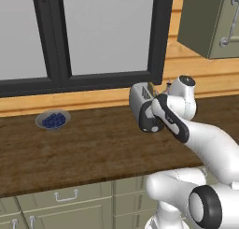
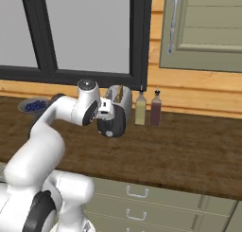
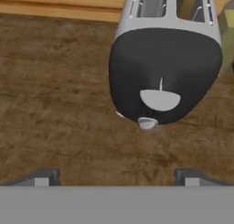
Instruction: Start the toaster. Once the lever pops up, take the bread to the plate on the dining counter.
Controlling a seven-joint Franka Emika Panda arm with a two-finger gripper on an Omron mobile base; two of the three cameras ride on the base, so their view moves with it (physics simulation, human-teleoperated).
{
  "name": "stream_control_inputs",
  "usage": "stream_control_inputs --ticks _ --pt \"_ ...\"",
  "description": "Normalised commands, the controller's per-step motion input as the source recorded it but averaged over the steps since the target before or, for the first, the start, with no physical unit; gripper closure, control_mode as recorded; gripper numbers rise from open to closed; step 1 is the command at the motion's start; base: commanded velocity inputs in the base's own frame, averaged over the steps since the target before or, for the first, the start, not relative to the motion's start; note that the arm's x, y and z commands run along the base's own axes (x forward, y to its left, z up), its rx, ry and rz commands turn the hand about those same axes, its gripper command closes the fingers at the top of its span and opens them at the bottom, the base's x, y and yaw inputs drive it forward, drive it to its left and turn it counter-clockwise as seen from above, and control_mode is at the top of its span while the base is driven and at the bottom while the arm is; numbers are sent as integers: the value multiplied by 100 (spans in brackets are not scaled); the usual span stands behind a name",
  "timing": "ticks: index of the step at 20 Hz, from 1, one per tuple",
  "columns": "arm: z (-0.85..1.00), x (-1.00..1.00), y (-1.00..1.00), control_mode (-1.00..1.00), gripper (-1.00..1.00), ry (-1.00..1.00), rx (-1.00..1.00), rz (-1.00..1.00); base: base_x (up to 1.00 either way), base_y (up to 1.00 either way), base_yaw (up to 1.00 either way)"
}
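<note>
Fingers (image 3: pixel 117 175): spread wide, holding nothing, poised just before the black end panel of the toaster (image 3: pixel 165 77).
Toaster: stood near the back edge of the table (image 1: pixel 84 148), under the window, two bottles (image 2: pixel 147 108) just beside it.
Bread (image 3: pixel 188 3): seated in one slot, top showing.
Lever (image 3: pixel 159 99): on the end panel, above the knob (image 3: pixel 147 123).
Step, as judged: toaster started, lever already pressed.
Next move called for: wait for the lever to pop up, then go to the bread.
Plate, dining counter: not located.
</note>
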Motion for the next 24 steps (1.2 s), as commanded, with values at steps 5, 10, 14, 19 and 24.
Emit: stream_control_inputs --ticks 5,10,14,19,24 --pt "-20 55 0 -100 -100 8 0 1 0 0 0" --pt "-24 43 0 -100 -100 0 0 1 0 0 0" --pt "-29 40 0 -100 -100 0 0 0 0 0 0" --pt "-28 38 0 -100 -100 0 0 0 0 0 0" --pt "-28 31 0 -100 -100 0 0 0 0 0 0"
